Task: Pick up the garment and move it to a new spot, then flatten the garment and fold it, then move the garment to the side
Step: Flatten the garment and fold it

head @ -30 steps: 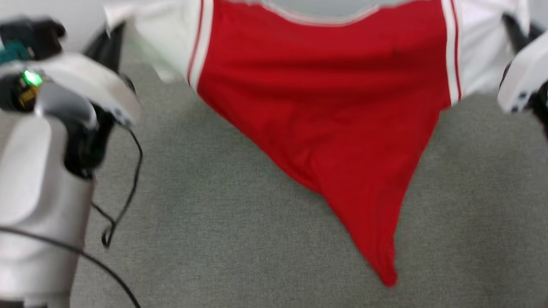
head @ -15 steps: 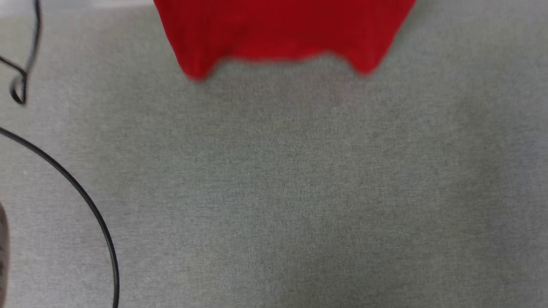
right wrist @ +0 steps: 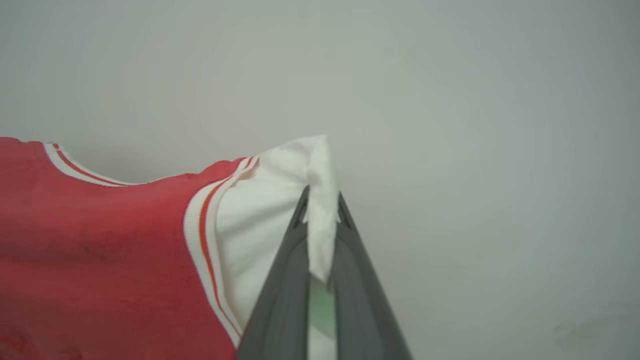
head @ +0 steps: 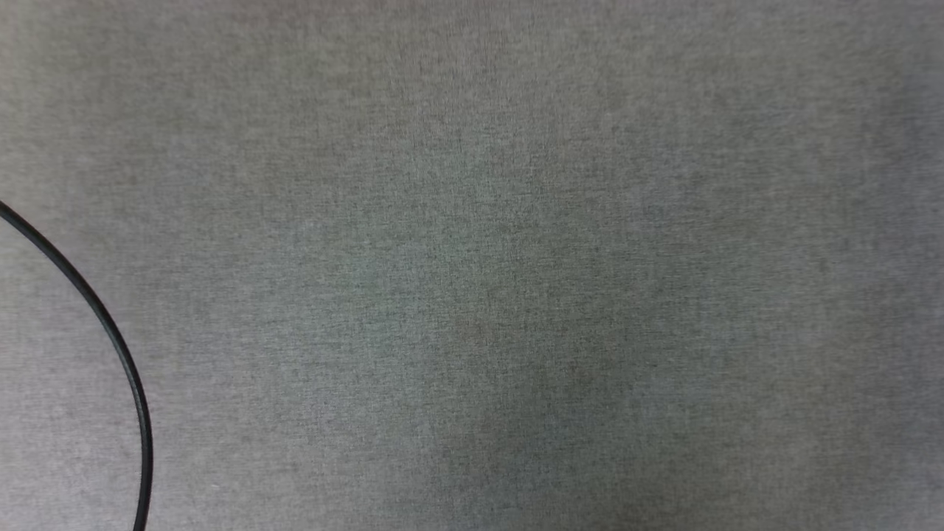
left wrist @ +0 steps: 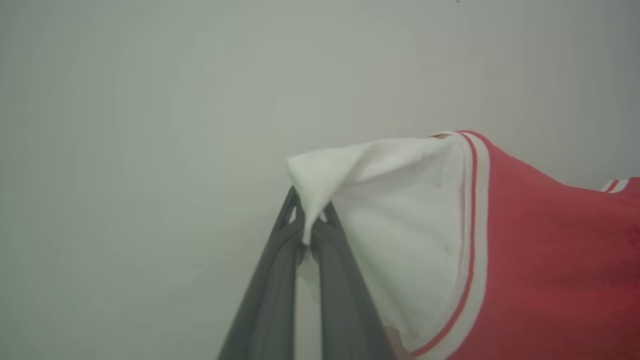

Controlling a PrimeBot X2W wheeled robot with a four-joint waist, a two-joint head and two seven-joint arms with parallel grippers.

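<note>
The garment [left wrist: 550,260] is a red shirt with white sleeves edged in red stripes, held up in the air between both arms. In the left wrist view my left gripper [left wrist: 309,220] is shut on the tip of one white sleeve, the red body stretching off to the right. My right gripper [right wrist: 321,210] is shut on the tip of the other white sleeve, with the garment [right wrist: 90,250] spreading to the left. A pale wall lies behind the cloth in both wrist views. Any lettering is hidden.
The head view looks straight down on a grey cloth-covered surface [head: 516,280]. A black cable [head: 110,332] curves across its lower left corner.
The head camera has swung, so the red shirt and the arms have slid up and out of the head view; just the grey surface and the cable remain there.
</note>
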